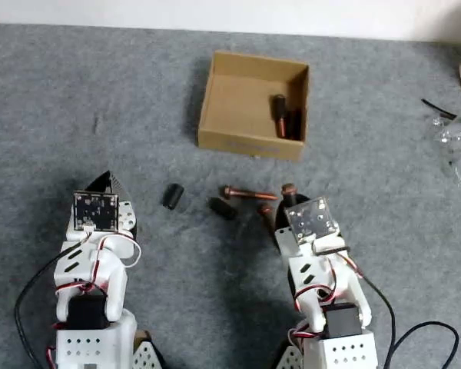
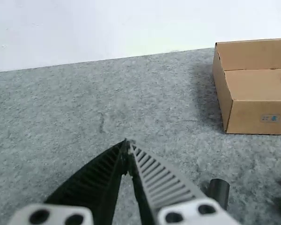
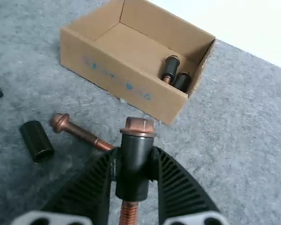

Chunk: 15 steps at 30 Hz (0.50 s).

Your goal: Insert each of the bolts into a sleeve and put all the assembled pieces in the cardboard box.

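The right gripper (image 3: pixel 134 157) is clamped on a black sleeve (image 3: pixel 131 180) with a bolt (image 3: pixel 139 126) through it, head up above the jaws and the threaded end poking out below. Both parts look rigid and fairly dense for their size, so squeezing should not hurt them. The sleeve's smooth round wall is the likelier trouble, since it could twist or slide between the ribbed fingers. The bolt seems held only by its head resting on the sleeve's rim, so it is probably safest to grip mid-sleeve and keep the head uppermost. Just beyond the fingertips a loose bolt (image 3: pixel 79 132) lies flat on the mat (image 3: pixel 234 122), with a loose sleeve (image 3: pixel 36 140) beside its head. The bolt's shank near the head looks the best place to grip it, and the sleeve may roll if nudged. Farther ahead stands the box (image 3: pixel 112 75), with two finished pieces (image 3: pixel 171 68) in its far corner. The left gripper (image 2: pixel 126 150) is closed on nothing, with another sleeve (image 2: pixel 218 191) just to one side of it.
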Each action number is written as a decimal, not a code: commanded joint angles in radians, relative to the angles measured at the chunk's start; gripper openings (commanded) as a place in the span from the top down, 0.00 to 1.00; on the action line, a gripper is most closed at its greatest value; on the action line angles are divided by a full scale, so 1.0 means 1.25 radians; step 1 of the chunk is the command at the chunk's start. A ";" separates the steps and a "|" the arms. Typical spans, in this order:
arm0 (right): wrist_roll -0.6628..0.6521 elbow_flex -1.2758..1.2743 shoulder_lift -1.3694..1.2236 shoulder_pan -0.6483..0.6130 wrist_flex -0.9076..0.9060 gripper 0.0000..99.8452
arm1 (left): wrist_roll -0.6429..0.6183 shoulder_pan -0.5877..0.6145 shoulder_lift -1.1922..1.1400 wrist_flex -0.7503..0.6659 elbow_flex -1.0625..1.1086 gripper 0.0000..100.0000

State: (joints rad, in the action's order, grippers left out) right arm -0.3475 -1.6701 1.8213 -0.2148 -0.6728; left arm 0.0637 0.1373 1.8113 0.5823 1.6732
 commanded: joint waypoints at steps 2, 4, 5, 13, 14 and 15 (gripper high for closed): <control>-0.010 -0.021 0.010 -0.003 0.051 0.99 | 0.001 -0.002 0.008 -0.016 0.018 0.99; -0.011 0.009 0.009 -0.006 0.045 0.99 | 0.001 -0.002 0.009 -0.016 0.018 0.99; -0.014 0.024 0.006 -0.006 0.030 0.99 | 0.001 -0.002 0.010 -0.017 0.018 0.99; -0.068 0.164 -0.214 -0.006 0.122 0.99 | 0.001 -0.002 0.010 -0.017 0.018 0.99; -0.066 0.202 -0.278 -0.007 0.134 0.99 | 0.001 -0.002 0.010 -0.017 0.018 0.99; -0.066 0.246 -0.349 -0.007 0.145 0.99 | 0.001 -0.003 0.010 -0.017 0.018 0.99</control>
State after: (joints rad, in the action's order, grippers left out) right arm -0.4150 -1.5382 1.5727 -0.2148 -0.5731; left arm 0.0637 0.1373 1.8113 0.5823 1.6732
